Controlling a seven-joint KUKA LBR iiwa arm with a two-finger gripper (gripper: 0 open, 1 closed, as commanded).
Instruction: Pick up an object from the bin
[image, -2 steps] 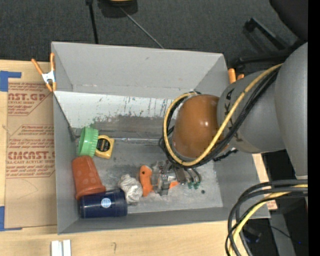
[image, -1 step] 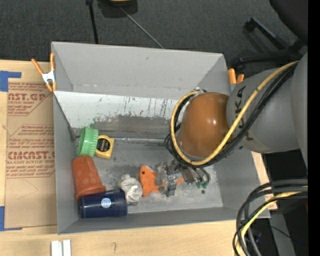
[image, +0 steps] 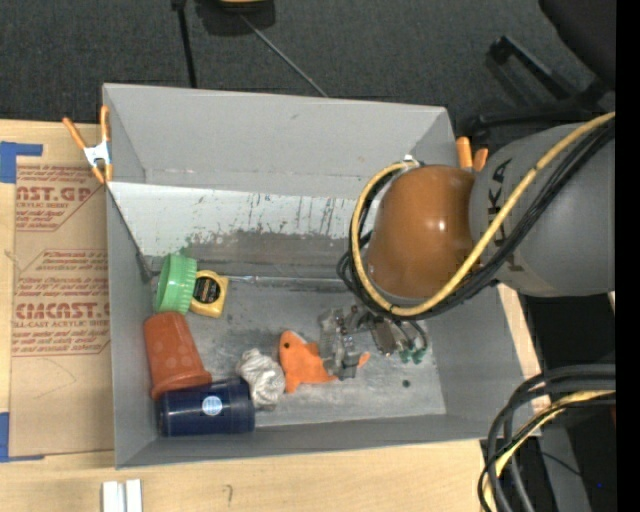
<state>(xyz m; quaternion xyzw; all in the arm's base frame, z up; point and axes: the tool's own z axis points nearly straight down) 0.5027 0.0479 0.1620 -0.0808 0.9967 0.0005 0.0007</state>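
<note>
My gripper (image: 343, 348) is low over the bin's floor, right of the middle and near the front wall. Directly to its left lies a small orange plastic thing (image: 298, 362) of irregular shape, its right end touching or just under the gripper. A crumpled white-grey lump (image: 260, 376) lies against the orange thing's left side.
Along the bin's left side lie a green round cap (image: 177, 283), a yellow tape measure (image: 209, 293), a reddish-brown cup (image: 172, 351) and a dark blue cylinder (image: 205, 411) with a white label. The arm's orange dome and cables hang over the bin's right part.
</note>
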